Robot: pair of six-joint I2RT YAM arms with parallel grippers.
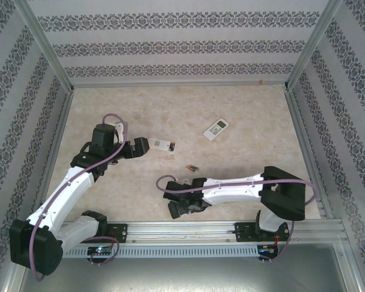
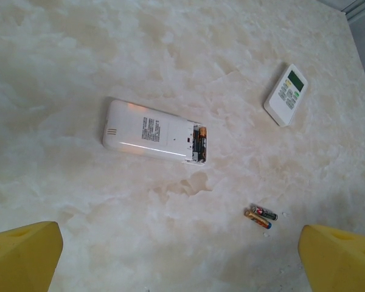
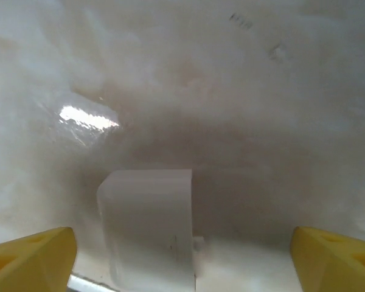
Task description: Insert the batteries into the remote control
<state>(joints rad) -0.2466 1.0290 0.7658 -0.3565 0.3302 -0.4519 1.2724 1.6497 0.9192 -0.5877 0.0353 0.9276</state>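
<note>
A white remote (image 2: 147, 135) lies back up on the table, its battery bay (image 2: 199, 145) uncovered at the right end with one battery showing inside. Two loose batteries (image 2: 261, 215) lie side by side to its lower right, also seen as batteries (image 1: 191, 168). My left gripper (image 2: 182, 261) is open and empty, hovering short of the remote (image 1: 164, 145). My right gripper (image 3: 182, 261) is open near the table's front edge, with a pale battery cover (image 3: 147, 225) lying flat on the table between its yellow fingers (image 3: 30, 258).
A second, smaller white remote (image 1: 216, 129) with a green screen lies face up at the back right, also in the left wrist view as the small remote (image 2: 286, 94). Metal rails (image 1: 188, 230) edge the table's front. Patterned walls enclose the sides.
</note>
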